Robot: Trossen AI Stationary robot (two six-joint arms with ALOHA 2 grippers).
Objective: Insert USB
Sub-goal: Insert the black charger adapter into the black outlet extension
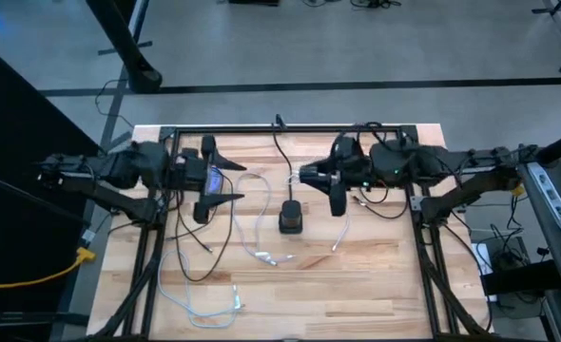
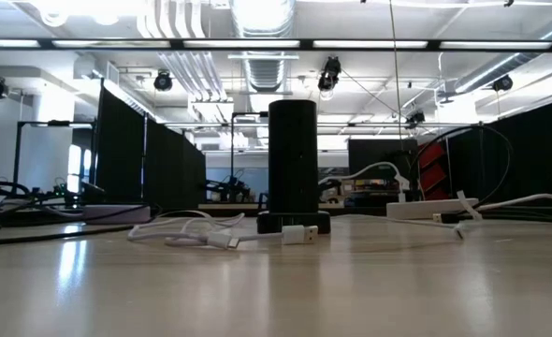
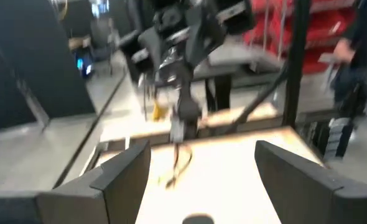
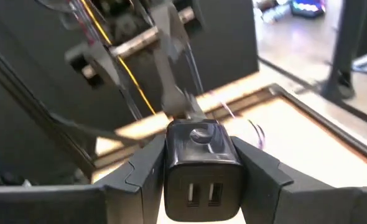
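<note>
My right gripper (image 4: 199,146) hangs above the table's middle (image 1: 311,178) and is shut on a black charger block (image 4: 196,163) with two USB ports (image 4: 199,194). My left gripper (image 3: 202,155) is open in the air over the table's left part (image 1: 225,176), with nothing between its fingers. A white USB cable (image 1: 261,249) lies slack on the wooden table (image 1: 376,294), its plug (image 2: 300,234) resting flat. A black upright tower (image 2: 293,164) stands on its base at the table's middle (image 1: 291,217). Neither gripper shows in the low view. My right gripper pinches the charger block by its two opposite side faces (image 4: 171,168), one finger on each. The fingers come at it roughly level, from the table's right. The block is lifted clear of the table, and its face with the two ports points back at the wrist.
Other white cables (image 1: 342,236) lie near the table's front left (image 1: 204,306) and right of the tower. A black cord (image 1: 282,152) runs from the tower to the far edge. Black frame rails (image 1: 290,128) border the table. Bare wood lies along the near edge.
</note>
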